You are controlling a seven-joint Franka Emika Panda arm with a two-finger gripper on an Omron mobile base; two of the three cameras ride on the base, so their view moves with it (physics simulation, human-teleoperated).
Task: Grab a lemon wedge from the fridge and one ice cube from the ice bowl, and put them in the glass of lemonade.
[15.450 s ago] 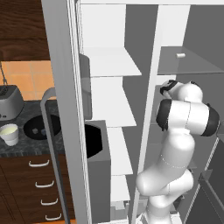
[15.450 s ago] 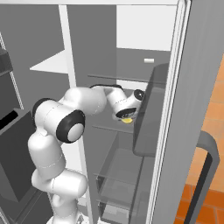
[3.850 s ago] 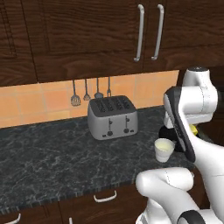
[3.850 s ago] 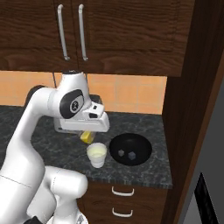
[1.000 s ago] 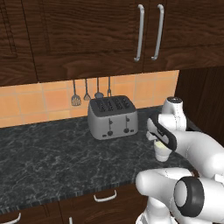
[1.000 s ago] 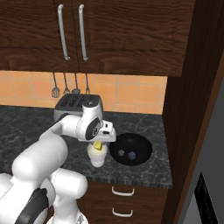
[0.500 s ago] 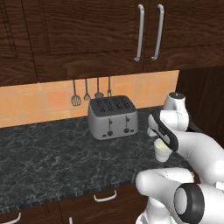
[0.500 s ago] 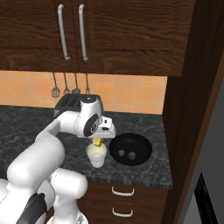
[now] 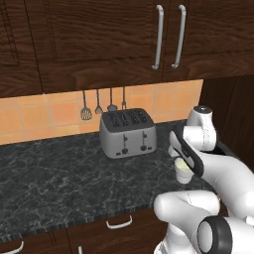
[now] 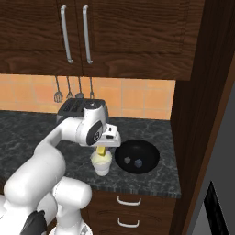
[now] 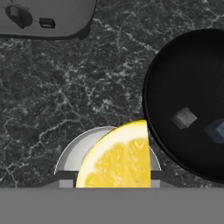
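On the dark marble counter (image 10: 27, 133), right of the toaster (image 9: 128, 132), the ice bowl (image 10: 137, 157) sits beside the glass of lemonade (image 10: 101, 164). The gripper (image 10: 103, 149), clamped on the lemon wedge (image 11: 117, 159), hovers directly above the glass; letting go comes next.

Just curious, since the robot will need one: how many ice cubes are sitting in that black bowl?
2, both in the ice bowl: one ice cube near the middle, another beside it, cut by the hand view's edge.
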